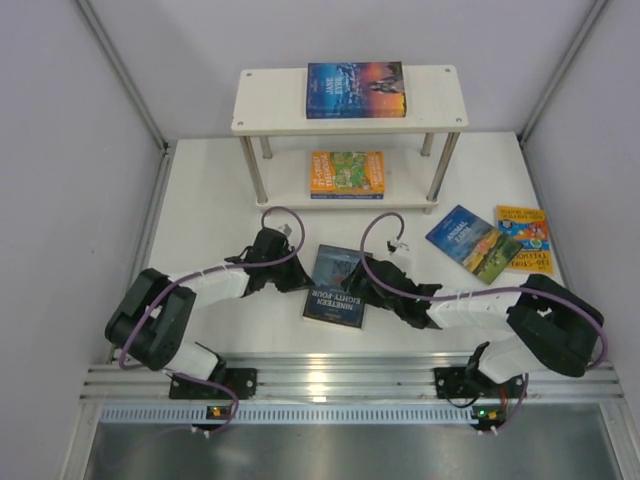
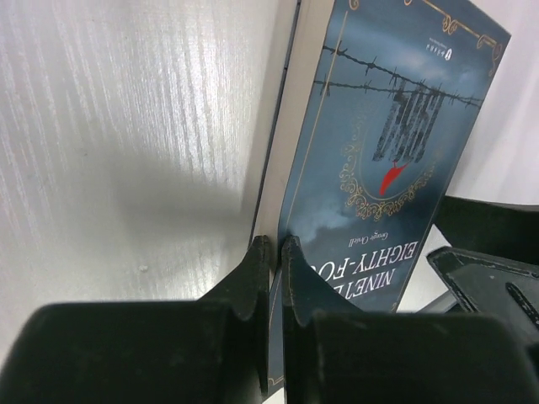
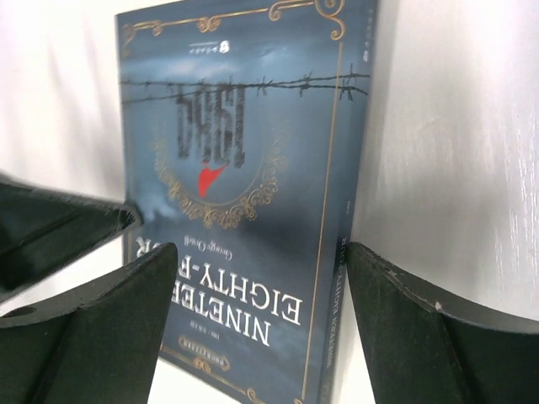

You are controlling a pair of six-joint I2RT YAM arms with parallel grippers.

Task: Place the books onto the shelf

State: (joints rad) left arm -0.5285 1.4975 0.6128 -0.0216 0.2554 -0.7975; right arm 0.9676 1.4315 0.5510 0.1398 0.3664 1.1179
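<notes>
Centrally, the dark blue book (image 1: 337,292) sits on the table (image 1: 210,190), in front of the shelf (image 1: 440,108) and between both arms. The left gripper (image 2: 275,252) has its jaws pinched shut on the book's edge. The right gripper (image 3: 261,252) has its jaws spread wide, one finger on either side of the book's spine.

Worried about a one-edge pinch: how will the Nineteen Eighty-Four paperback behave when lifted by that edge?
Probably floppy: the left end effector pinches only a thin edge of the Nineteen Eighty-Four paperback, so it may sag or fan open. Its cover looks smooth, so it could slip from the pinch. Being flat and thin, it should slide rather than roll if pushed.
</notes>
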